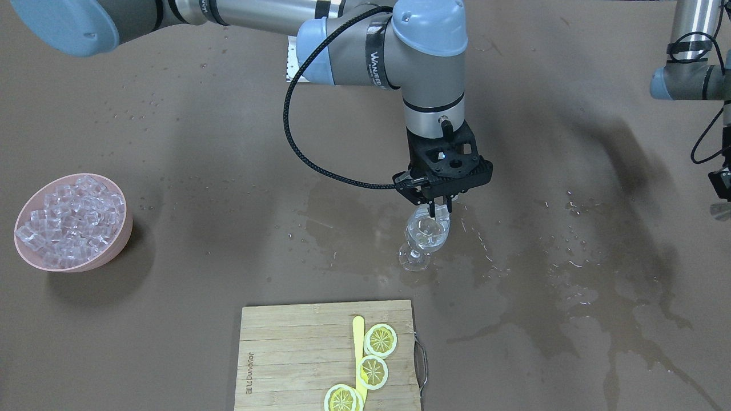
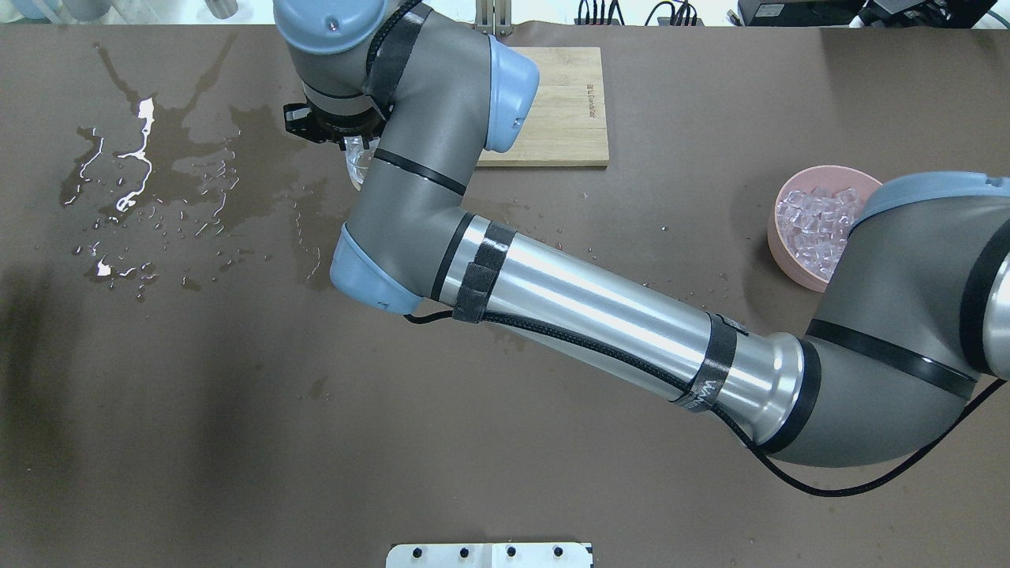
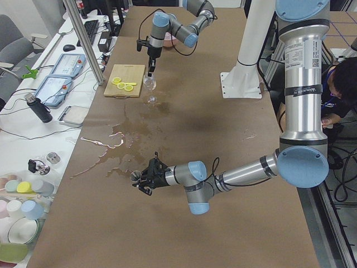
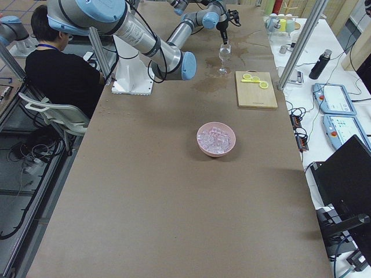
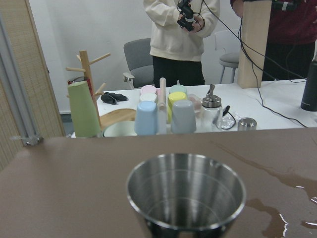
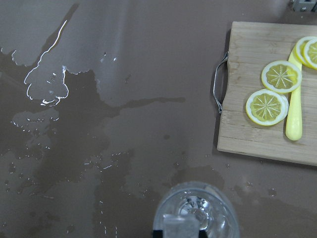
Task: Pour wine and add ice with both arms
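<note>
A clear wine glass stands on the wet brown table, and it also shows in the right wrist view. It seems to hold a little clear liquid. My right gripper hangs just above its rim, shut on one glassy ice cube. A pink bowl heaped with ice cubes sits far off, toward the robot's right end. My left gripper is at the table's other end, shut on a steel cup that looks empty inside.
A bamboo cutting board with lemon slices and a yellow utensil lies beside the glass. Spilled liquid spreads over the table between the grippers. Coloured cups and a person stand beyond the table's end.
</note>
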{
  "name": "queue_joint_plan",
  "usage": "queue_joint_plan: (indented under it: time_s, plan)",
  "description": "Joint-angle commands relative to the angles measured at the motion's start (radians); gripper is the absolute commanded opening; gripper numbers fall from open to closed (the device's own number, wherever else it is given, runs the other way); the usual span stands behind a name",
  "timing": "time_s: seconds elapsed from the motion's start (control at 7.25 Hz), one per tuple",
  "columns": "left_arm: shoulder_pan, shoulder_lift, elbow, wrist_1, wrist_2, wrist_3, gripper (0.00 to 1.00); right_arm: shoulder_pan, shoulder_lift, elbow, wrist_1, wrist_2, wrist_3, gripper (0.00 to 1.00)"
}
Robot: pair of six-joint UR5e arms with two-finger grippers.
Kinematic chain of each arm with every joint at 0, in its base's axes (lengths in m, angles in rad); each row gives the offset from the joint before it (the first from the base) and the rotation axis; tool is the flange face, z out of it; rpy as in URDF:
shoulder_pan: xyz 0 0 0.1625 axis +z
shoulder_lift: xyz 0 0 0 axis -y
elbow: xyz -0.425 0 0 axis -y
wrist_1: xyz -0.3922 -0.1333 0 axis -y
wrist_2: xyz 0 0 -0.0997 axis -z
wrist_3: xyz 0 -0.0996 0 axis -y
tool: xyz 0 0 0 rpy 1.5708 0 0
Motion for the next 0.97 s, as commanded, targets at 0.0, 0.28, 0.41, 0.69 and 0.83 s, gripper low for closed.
queue_joint_plan:
  time_s: [0.0, 0.28, 0.41, 0.69, 0.83]
  plan:
    - [0.029, -0.014, -0.001, 0.04, 0.0, -0.011, 0.18, 0.001, -0.002, -0.001, 0.0, -0.001, 0.0, 0.0]
    - [0.078, -0.017, -0.009, 0.066, 0.008, -0.01, 0.18, 0.001, -0.005, -0.001, 0.009, -0.009, -0.004, 1.0]
    - [0.105, -0.023, -0.002, 0.068, 0.028, -0.014, 0.18, 0.006, -0.007, -0.001, 0.009, -0.009, -0.007, 1.0]
    - [0.16, -0.043, -0.001, 0.068, 0.046, -0.014, 0.18, 0.059, -0.01, 0.031, 0.001, 0.044, -0.014, 1.0]
    - [0.167, -0.046, 0.001, 0.066, 0.046, -0.013, 0.18, 0.108, -0.043, 0.046, 0.007, 0.102, -0.058, 1.0]
